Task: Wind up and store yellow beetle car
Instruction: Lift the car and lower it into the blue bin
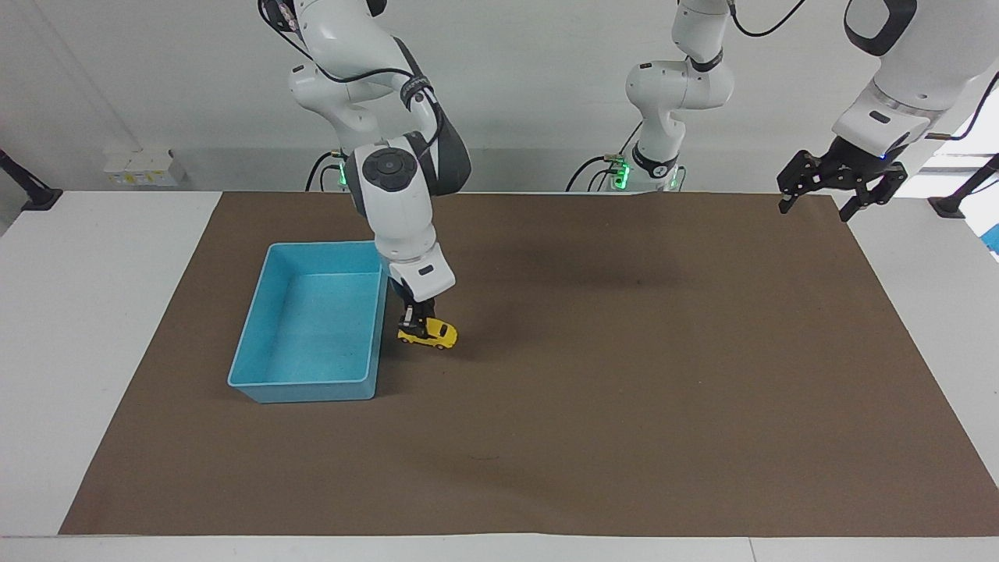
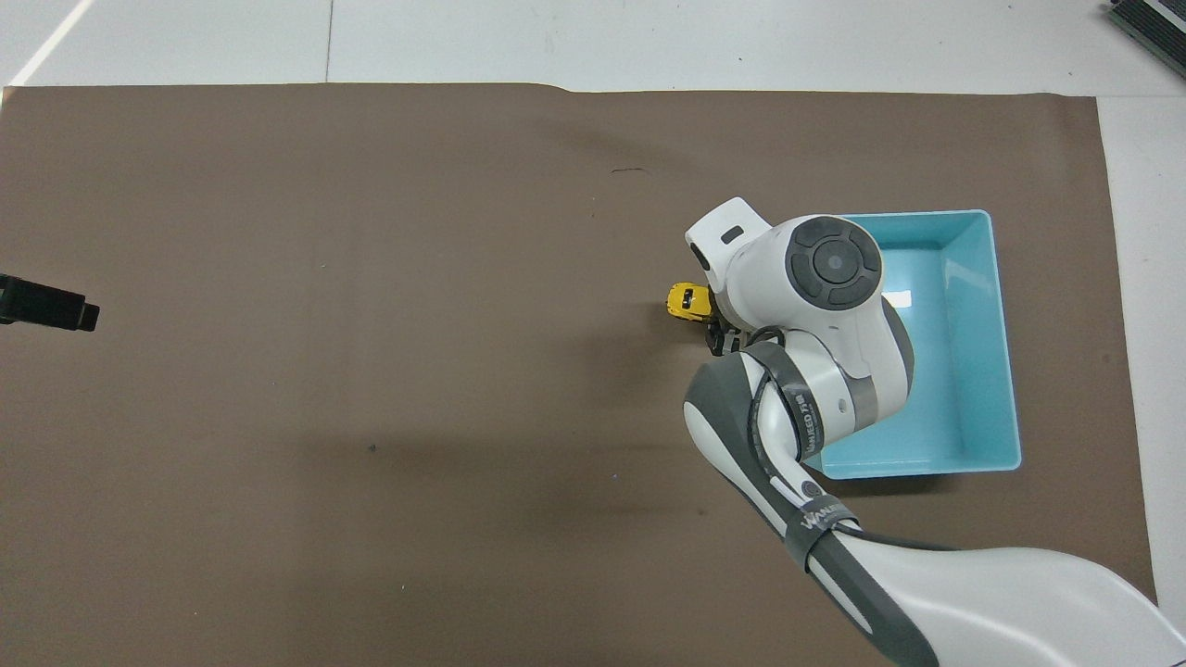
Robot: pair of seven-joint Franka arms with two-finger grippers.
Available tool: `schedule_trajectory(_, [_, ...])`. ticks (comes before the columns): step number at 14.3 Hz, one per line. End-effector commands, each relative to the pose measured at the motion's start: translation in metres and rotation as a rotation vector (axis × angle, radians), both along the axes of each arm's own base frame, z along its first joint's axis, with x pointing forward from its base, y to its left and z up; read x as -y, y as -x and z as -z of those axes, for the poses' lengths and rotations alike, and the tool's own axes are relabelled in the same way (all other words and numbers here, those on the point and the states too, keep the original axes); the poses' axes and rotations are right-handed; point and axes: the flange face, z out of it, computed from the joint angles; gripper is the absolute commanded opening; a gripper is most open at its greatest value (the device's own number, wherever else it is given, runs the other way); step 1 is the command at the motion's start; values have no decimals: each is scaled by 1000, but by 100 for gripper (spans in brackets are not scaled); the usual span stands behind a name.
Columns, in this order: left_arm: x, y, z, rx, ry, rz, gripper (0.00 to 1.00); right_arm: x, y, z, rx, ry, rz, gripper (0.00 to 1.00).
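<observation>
While the right arm leans down over the brown mat, I see its right gripper clenched on the tail end of the yellow car, a little left of centre in the facing view. The car tilts, its gripped end raised, its nose low toward the mat; whether the wheels touch the mat I cannot tell. It sits just beside the blue tray, outside the tray's wall on the side toward the middle of the mat. In the overhead view the car peeks out right of centre, beside the arm's white wrist, with the tray further to the right. The left gripper waits in the air at the upper right of the facing view, over the mat's corner, its fingers spread and holding nothing. Only its dark tip shows at the overhead view's left edge.
</observation>
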Motion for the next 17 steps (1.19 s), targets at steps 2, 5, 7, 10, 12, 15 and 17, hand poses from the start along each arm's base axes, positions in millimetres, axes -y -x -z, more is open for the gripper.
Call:
schedule_trajectory(2, [-4, 6, -4, -8, -7, -11, 100, 24, -1, -19, -8, 1, -19, 10])
schedule_trajectory(5, [-4, 6, -4, -8, -7, -11, 100, 28, -5, -40, -25, 8, -24, 10])
schedule_trajectory(7, [-4, 6, -4, -8, -7, -11, 100, 40, -6, -42, -46, 17, -43, 10])
schedule_trajectory(10, [-4, 6, -4, -8, -7, -11, 100, 54, -3, -50, -78, 29, -102, 10])
schedule_trajectory(12, [-4, 6, -4, -8, -7, -11, 100, 68, 0, -57, -99, 37, -134, 10])
schedule_trajectory(15, [-4, 6, -4, -8, -7, -11, 100, 110, 0, -58, -138, 46, -202, 10])
schedule_trajectory(17, [-4, 6, -4, -8, -7, -11, 100, 141, 3, -52, -173, 42, -240, 10])
